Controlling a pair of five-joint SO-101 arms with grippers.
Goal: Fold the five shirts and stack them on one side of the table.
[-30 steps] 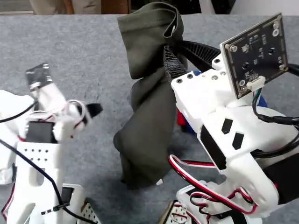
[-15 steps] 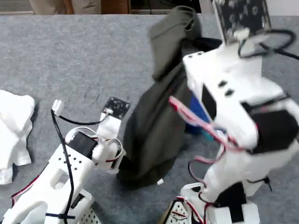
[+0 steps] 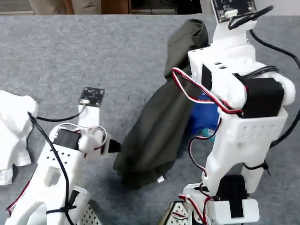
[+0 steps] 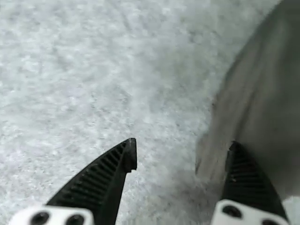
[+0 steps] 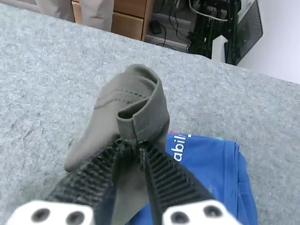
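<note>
My right gripper [image 5: 133,146] is shut on a bunched fold of the olive shirt [image 5: 126,110] and holds it up over the far side of the table. From there the olive shirt [image 3: 154,131] hangs in a long slant, and its lower end rests crumpled on the grey table [image 3: 70,56]. My left gripper [image 4: 183,157] is open low over the carpet at that lower end. One of its fingers [image 4: 241,173] is at the edge of the olive shirt [image 4: 267,103]. In the high view the left gripper [image 3: 114,147] sits just left of the cloth.
A blue shirt [image 3: 205,117] lies under the right arm, next to the olive one, and appears as the blue shirt [image 5: 206,161] below the right gripper. A crumpled white shirt [image 3: 11,129] lies at the table's left edge. Furniture and cables stand beyond the far edge.
The right arm has swung right and down with the olive shirt, stretching it into a slant. The left arm has swung from the left over to the shirt's lower end.
</note>
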